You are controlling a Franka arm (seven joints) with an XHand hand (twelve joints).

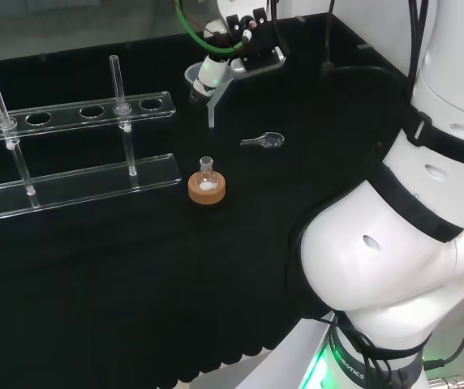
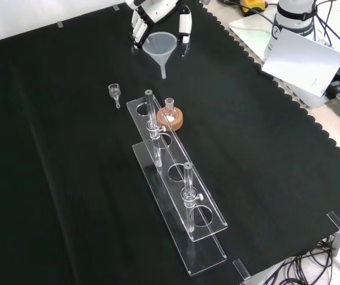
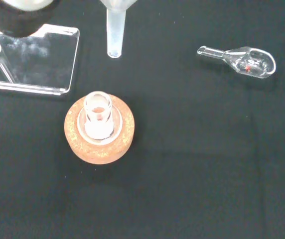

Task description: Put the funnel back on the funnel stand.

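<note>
— Starting nearest in the front view, what stands on the cloth?

— The clear funnel stand, a rack with a row of round holes and two upright posts. Just past its far end, at about one o'clock, a small flask sits on a cork ring.

— And to the flask's ten o'clock?

— A little clear glass scoop lies on the cloth.

— Where's the funnel?

— Farthest off, at twelve o'clock from the rack: the funnel hangs above the cloth, spout down, with the hand curled round its rim.
</note>
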